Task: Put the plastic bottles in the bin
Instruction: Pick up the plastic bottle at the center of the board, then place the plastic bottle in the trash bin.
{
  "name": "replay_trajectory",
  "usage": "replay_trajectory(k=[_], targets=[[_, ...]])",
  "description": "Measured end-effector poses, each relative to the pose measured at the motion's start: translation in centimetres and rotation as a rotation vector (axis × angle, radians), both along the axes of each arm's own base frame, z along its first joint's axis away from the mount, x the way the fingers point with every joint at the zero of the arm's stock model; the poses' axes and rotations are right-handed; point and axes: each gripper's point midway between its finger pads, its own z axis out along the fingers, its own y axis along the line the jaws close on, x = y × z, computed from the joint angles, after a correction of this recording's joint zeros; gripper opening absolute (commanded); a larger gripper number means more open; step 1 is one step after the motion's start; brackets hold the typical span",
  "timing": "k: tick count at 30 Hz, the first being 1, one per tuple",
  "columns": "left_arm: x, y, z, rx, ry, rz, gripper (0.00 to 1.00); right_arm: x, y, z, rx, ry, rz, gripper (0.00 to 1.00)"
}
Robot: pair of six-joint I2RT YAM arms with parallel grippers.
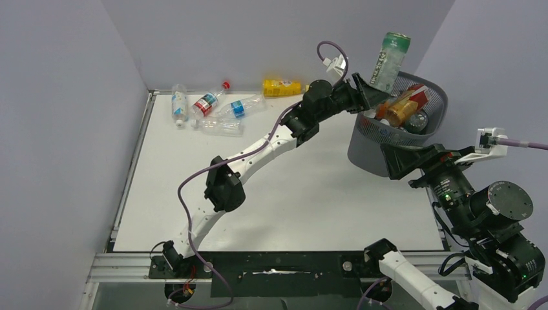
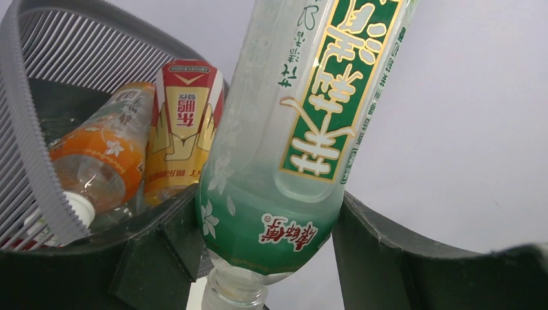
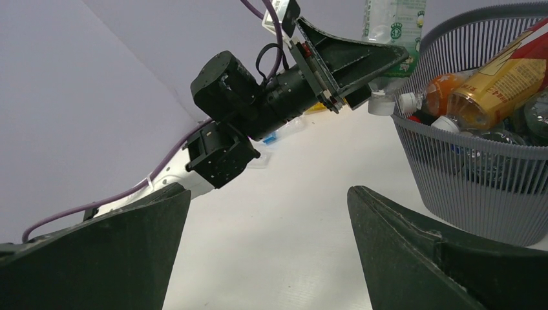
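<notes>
L gripper (image 1: 366,90) is upper centre-right in the top view, at the far-left rim of the bin (image 1: 364,154). It's clamped on a green-label bottle (image 1: 389,59). The bottle is neck-down, base up, leaning slightly and standing well above the rim. Can't tell if it's over the opening or just outside it. L wrist view shows the fingers (image 2: 161,248) squeezing its lower shoulder from both sides, neck poking out below.

The bin stands at the right of the top view on the desk (image 1: 310,200), w/ several bottles inside. An orange bottle (image 1: 400,111) and a red-and-yellow bottle (image 1: 419,95) lie on top, side by side and touching. There are more underneath, too jumbled to count.

R gripper (image 1: 395,161) is right of centre in the top view, just beside the bin's near wall. It's spread wide w/ nothing in it. R wrist view has its two fingers (image 3: 116,258) at the lower corners, far apart, bare desk btwn them.

Five bottles lie on their sides at the upper left of the top view, along the desk's back edge, well apart from the bin:
- clear w/ blue label (image 1: 179,105)
- red-label w/ red cap (image 1: 210,101)
- another blue-label (image 1: 240,106)
- plain clear one (image 1: 221,126) just in front of those
- yellow one (image 1: 282,87) nearest frame centre
</notes>
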Motion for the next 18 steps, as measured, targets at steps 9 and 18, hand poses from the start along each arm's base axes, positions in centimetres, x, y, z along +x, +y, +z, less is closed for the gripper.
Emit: replay_trajectory(k=[9, 18], targets=[[0.7, 0.3, 2.9, -0.097, -0.006, 0.023, 0.53, -0.1, 0.0, -0.2, 0.000, -0.001, 0.001, 0.98], [0.6, 0.2, 1.1, -0.054, 0.082, -0.004, 0.54, 0.6, 0.5, -1.9, -0.018, 0.037, 0.012, 0.98]])
